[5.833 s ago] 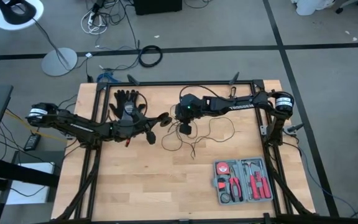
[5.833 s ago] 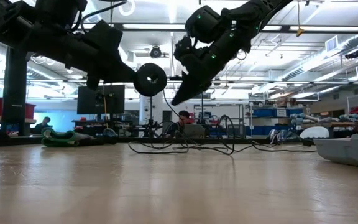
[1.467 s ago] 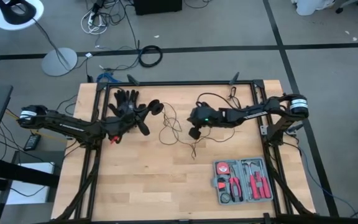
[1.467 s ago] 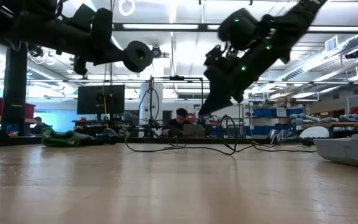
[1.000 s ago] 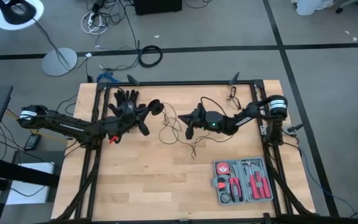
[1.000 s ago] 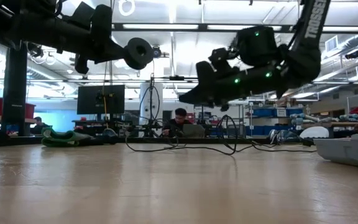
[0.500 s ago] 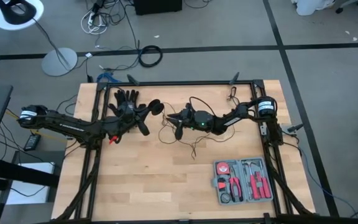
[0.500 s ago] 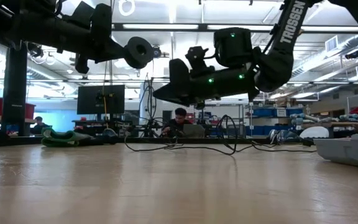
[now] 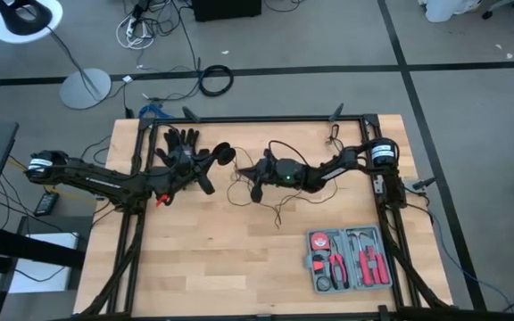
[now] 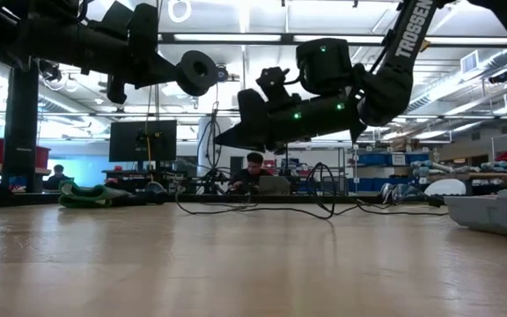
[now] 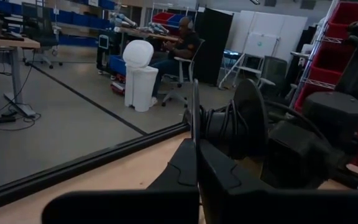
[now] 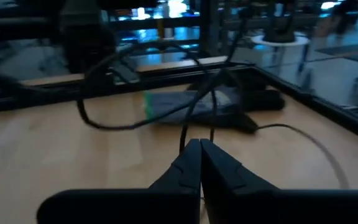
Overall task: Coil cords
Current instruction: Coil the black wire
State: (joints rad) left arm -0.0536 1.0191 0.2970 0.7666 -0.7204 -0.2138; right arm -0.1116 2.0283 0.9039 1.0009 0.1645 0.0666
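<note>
Room: workshop floor with stray cables around a wooden surface (image 9: 239, 259) in a black frame.
Right tool (image 9: 255, 188): held low over the middle of the surface, fingers pressed together, with a strand of the cords (image 12: 194, 102) rising from between the tips; I judge it pinches the wire.
Left tool (image 9: 211, 186): raised off the surface toward its far left, clamped shut on the small round disc (image 10: 195, 72) at the wire's end.
Cords: thin black wire lying in loose loops (image 9: 279, 209) on the wood between and just in front of both tools.
Nearby: dark glove (image 9: 178, 141) at the far left corner; tool case (image 9: 350, 259) at the near right.
Doing it well: keep the disc end steady, draw each loop round evenly without tugging, and keep slack so the thin wire neither kinks nor slips.
</note>
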